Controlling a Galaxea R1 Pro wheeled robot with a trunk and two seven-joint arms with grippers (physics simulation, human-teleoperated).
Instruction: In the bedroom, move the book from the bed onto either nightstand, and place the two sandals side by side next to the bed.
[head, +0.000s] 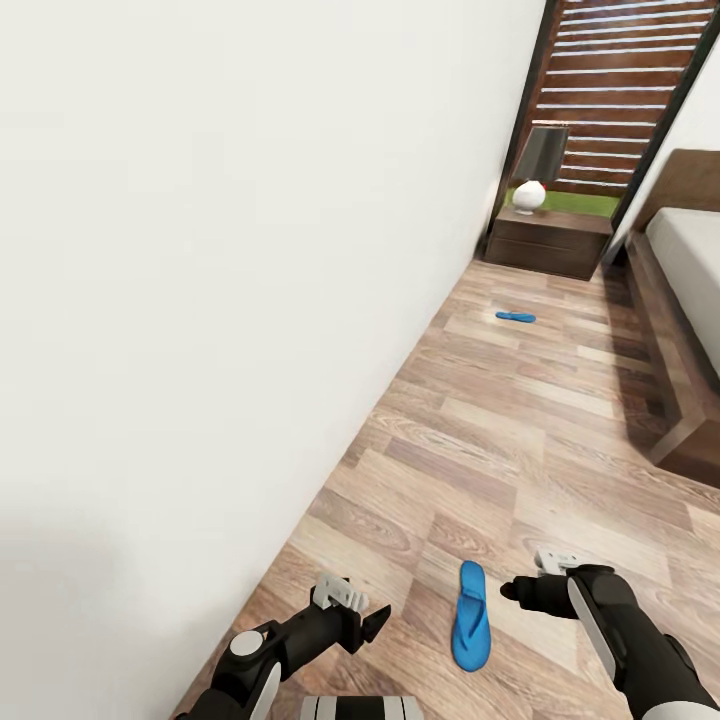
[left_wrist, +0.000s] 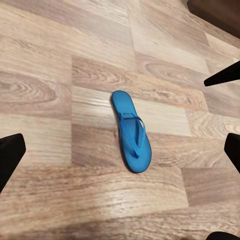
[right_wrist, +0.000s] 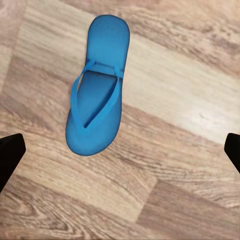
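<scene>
Right between the two arms lies the nearer bright blue flat flip-flop sandal (head: 470, 616), sole down on the grey-brown wood-plank floor (head: 520, 420) with its thin toe strap up. Its long axis runs away from the robot, roughly along the white wall (head: 200, 300); the broad toe end lies nearest the robot and the narrower heel end points on towards the far corner. The right claw (head: 522, 578) sits just beside the heel end, a little to the sandal's right. The left claw (head: 362, 612) is a bit further off on the other side, level with the sandal's middle. I judge the right arm the handier one for a pick, though both are close.

Both arms reach forward and low, their claws angled down at the floor. In each wrist view the dark fingertips stand wide apart at the picture's edges with the sandal between them and nothing gripped, so both claws are spread and empty.

Further out, the second blue flip-flop (head: 515, 317) lies crosswise on the floor, well apart from the first. Beyond it a low dark brown wooden nightstand (head: 545, 240) stands in the corner, and the light-grey bed (head: 690, 270) on its dark frame runs along the right.
</scene>
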